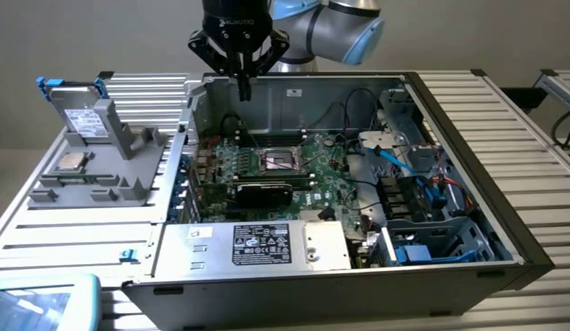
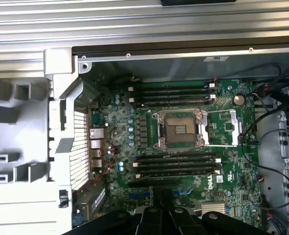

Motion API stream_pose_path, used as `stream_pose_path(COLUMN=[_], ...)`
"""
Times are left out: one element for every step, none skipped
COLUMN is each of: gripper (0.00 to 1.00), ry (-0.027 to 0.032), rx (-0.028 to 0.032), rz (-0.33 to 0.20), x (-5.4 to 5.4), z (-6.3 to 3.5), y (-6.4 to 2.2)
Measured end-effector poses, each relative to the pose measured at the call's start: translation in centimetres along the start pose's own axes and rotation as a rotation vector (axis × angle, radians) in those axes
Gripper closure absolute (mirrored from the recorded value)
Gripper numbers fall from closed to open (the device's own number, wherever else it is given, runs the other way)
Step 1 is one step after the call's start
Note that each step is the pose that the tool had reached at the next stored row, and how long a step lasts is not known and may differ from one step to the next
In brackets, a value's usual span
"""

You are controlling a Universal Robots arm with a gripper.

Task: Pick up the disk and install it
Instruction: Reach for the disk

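The disk (image 1: 85, 123), silver-grey with a white label and a bright blue carrier showing at its top corners, stands upright in a grey holder (image 1: 110, 169) on the exterior view's left, outside the computer case. My gripper (image 1: 241, 88) hangs high over the case's back wall, well to the right of the disk and apart from it. Its fingers are shut together to a point with nothing between them. In the wrist view the gripper (image 2: 163, 205) looks down on the green motherboard (image 2: 183, 147) with its open processor socket (image 2: 179, 129).
The open computer case (image 1: 505, 227) fills the middle of the table. It holds a power supply box with a sticker (image 1: 262, 245), cables (image 1: 404, 162) and a drive cage (image 1: 432, 241). A small square processor chip (image 1: 72, 162) lies on the grey holder (image 2: 17, 122).
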State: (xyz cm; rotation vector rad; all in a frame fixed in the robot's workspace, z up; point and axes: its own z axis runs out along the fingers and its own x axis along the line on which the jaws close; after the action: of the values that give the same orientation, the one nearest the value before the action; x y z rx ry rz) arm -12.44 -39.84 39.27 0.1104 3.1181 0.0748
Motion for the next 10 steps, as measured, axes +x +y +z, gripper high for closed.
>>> stream_pose_path(gripper=[0.89,0.89,0.89,0.89,0.89,0.89,0.89,0.89,0.89,0.89], ry=[-0.0001,-0.0001,-0.0001,0.0000,0.0000,-0.0001,0.0000,0.0000,-0.0001,-0.0001], rx=[-0.0001,-0.0001,-0.0001,0.0000,0.0000,-0.0001,-0.0001,-0.0001,-0.0001,-0.0001], rz=[0.000,0.000,0.000,0.000,0.000,0.000,0.000,0.000,0.000,0.000], x=[0.2,0.4,0.7,1.0,1.3,1.6,2.0,2.4,2.8,3.2], z=[0.00,0.00,-0.01,-0.01,-0.02,-0.02,-0.02,-0.03,-0.04,-0.04], y=[0.03,0.07,0.10,0.13,0.15,0.18,0.20,0.22,0.25,0.28])
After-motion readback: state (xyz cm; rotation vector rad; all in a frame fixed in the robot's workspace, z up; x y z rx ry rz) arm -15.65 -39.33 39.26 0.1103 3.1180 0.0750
